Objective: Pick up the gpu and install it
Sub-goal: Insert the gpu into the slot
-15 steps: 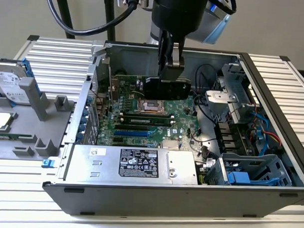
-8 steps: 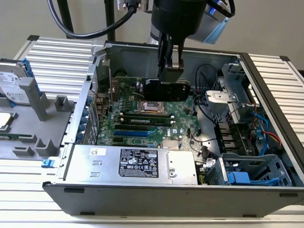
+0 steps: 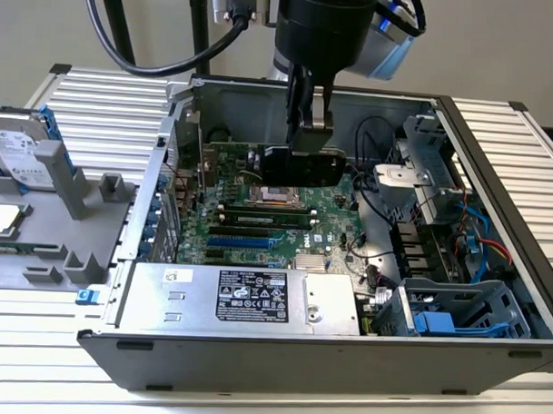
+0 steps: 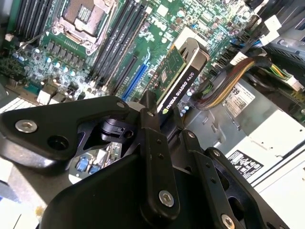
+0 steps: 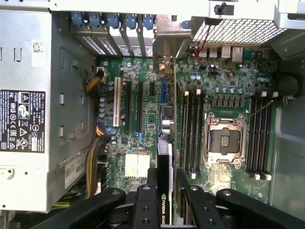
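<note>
The gpu hangs upright above the green motherboard inside the open computer case, its black cooler facing the exterior camera. My gripper is shut on its top edge. In the first wrist view the gpu shows edge-on between my gripper's two black fingers, with its silver end bracket by the case's rear slots, over a blue slot. In the second wrist view the gpu runs away from my gripper, green board on one face, beside a blue slot.
A silver power supply lies along the case's near side. Drive cages and loose cables fill the exterior view's right. Outside the case, at the exterior view's left, a hard drive with blue rails stands by a grey fixture.
</note>
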